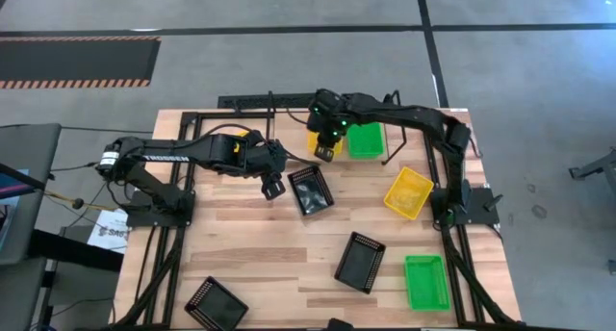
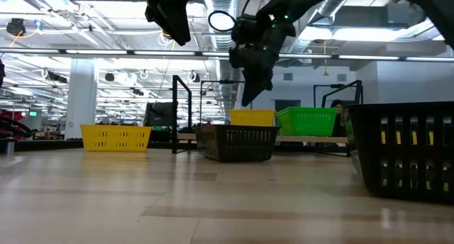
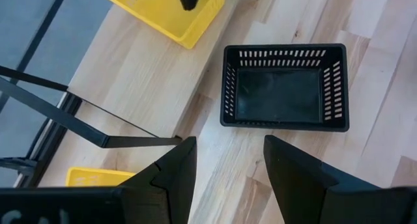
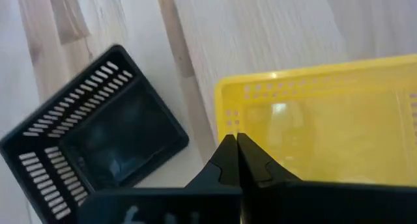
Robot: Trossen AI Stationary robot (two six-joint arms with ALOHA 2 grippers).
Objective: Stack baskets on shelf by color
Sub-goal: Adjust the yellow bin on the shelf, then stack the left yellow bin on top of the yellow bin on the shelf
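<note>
the shelf [image 1: 371, 158] has only a yellow basket [image 1: 318, 139] and a green basket [image 1: 365, 140]. the rest lie on the desk [image 1: 260, 244]. the left fingers [image 1: 274, 188] are open beside a black basket [image 1: 310, 190]. the right fingers [image 1: 325, 153] are closed, empty, above the yellow one.

The high camera is looking straight down on the whole table [image 1: 250, 235]; the low one is sitting at tabletop level, facing across into the room; each wrist camera is peering closely down past its own fingers; all four are sharing the central black basket [image 1: 311, 190] [image 2: 237, 142] [image 3: 284, 87] [image 4: 91, 159].
</note>
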